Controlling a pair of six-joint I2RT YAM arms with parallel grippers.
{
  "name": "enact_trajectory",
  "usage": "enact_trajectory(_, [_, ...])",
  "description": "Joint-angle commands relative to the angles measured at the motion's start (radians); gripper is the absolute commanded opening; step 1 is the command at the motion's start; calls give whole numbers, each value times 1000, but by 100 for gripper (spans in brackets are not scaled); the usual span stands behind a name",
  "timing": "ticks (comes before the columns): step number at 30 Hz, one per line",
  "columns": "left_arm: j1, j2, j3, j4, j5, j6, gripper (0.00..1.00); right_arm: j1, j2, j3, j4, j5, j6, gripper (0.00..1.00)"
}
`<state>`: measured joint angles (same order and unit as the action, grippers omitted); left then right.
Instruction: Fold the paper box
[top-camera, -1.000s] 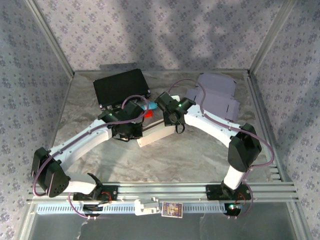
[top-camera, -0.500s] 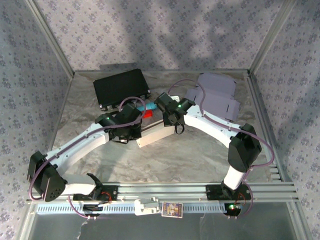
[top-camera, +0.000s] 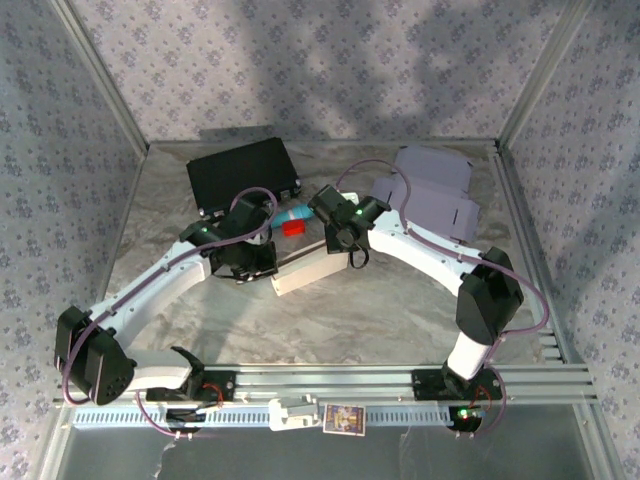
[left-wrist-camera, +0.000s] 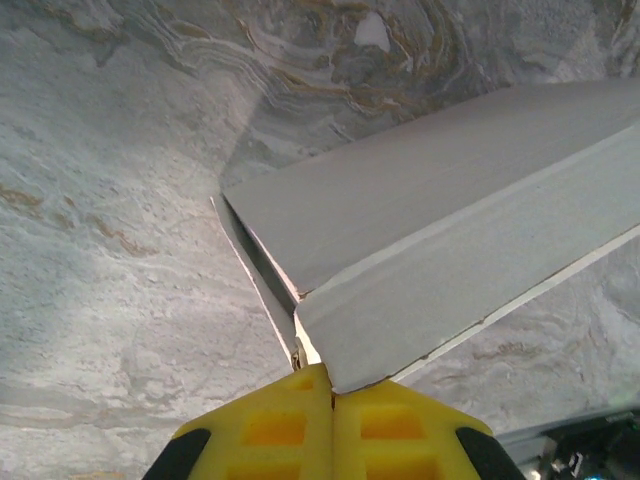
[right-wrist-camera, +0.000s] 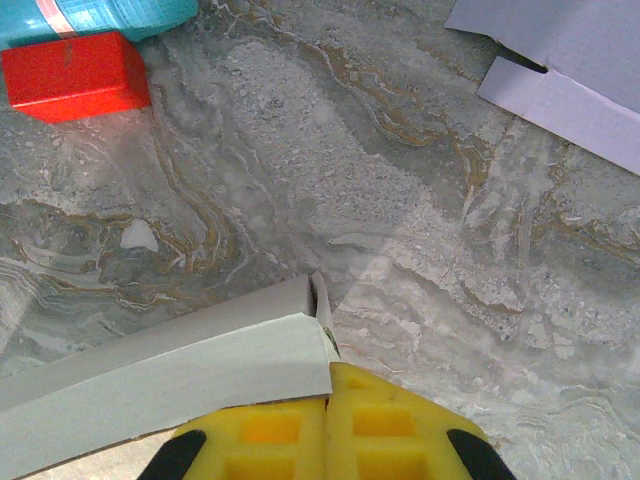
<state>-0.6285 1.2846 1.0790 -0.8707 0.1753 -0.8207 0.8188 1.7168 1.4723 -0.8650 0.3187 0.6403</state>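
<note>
**While both grippers pinch its ends, paper box (top-camera: 310, 268) looks partly folded**

Box is held above the table (top-camera: 400, 310) mid-workspace between the two arms: a long pale sleeve, partly folded. Left gripper (left-wrist-camera: 332, 395) has its yellow pads closed on a corner of one end. Right gripper (right-wrist-camera: 328, 392) is clamped on the top panel edge at the other end. Left wrist view shows only a thin gap between the layers, but the long walls are already folded up. Judged remaining: tuck the end flaps. Red block (right-wrist-camera: 75, 75) sits just beyond the box, lavender cardboard (top-camera: 432, 190) well apart at far right
</note>
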Motion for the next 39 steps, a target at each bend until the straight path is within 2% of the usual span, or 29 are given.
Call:
enact_trajectory(1, [-5,26,-24,-35,113,10,0,26,21,-13,-26,-95,32,0])
enact_trajectory(7, [1,10,-58,-31,86,87,0,23,29,-6,-27,-97,32,0])
enact_trajectory(14, [2,-18,-120,4,5,172,0,20,37,17,-37,-118,31,0])
enact_trajectory(20, [-13,-18,-163,67,-35,195,0,14,31,20,-48,-162,62,0])
enact_trajectory(32, [-39,-26,-158,32,-103,195,0,-17,-18,37,-72,-233,91,0])
enact_trajectory(34, [-39,-25,-151,27,-108,192,0,-18,-29,43,-84,-242,93,4])
enact_trajectory(39, [-39,-26,-150,33,-110,180,0,-36,-84,39,-139,-265,163,30])
